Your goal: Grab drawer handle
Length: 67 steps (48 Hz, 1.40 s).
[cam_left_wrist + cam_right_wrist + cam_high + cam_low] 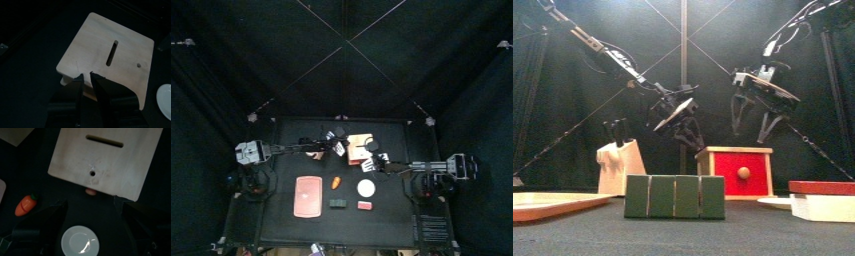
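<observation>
The drawer (736, 172) is a small cream box with a red front and a round handle (743, 172). It stands at the middle back of the table (285, 160). In the right wrist view the drawer's cream top (103, 158) fills the scene, and the pinkish handle (90, 191) peeks out past its edge. My right gripper (92, 207) hangs above the handle, wide open and empty. My left gripper (89, 79) grips an edge of the drawer's top (110, 55). In the front view the left gripper is at the drawer's edge and the right gripper hangs above the drawer.
A carrot (25, 204) and a white plate (79, 240) lie in front of the drawer. A pink board (306, 195), a green block (675, 196) and a small red block (365, 205) sit nearer the front. A cream knife block (620, 167) stands to the drawer's left.
</observation>
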Motion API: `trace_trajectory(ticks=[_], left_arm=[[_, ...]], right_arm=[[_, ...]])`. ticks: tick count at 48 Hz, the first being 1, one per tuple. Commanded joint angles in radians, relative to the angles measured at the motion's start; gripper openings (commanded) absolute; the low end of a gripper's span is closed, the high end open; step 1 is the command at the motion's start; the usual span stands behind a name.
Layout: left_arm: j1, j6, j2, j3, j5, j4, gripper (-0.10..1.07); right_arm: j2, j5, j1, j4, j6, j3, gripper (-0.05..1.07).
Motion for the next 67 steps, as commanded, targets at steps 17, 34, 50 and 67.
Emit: trace_trajectory(ticks=[17,34,50,67], left_arm=[[-0.003,0.002,0.005,-0.061,-0.008,0.003,0.63],[-0.005,0.002,0.04,-0.064,-0.008,0.002,0.63],[-0.002,0.002,0.046,-0.064,-0.002,0.002,0.63],[-0.002,0.002,0.046,-0.064,-0.002,0.002,0.63]], right_arm=[[0.011,-0.086,0.037,-0.199,0.367,0.097,1.01],[0.121,-0.086,0.051,-0.27,0.503,0.067,1.01],[0.213,-0.067,0.043,-0.262,0.503,-0.009,1.01],[0.244,-0.057,0.04,-0.249,0.503,-0.017,1.01]])
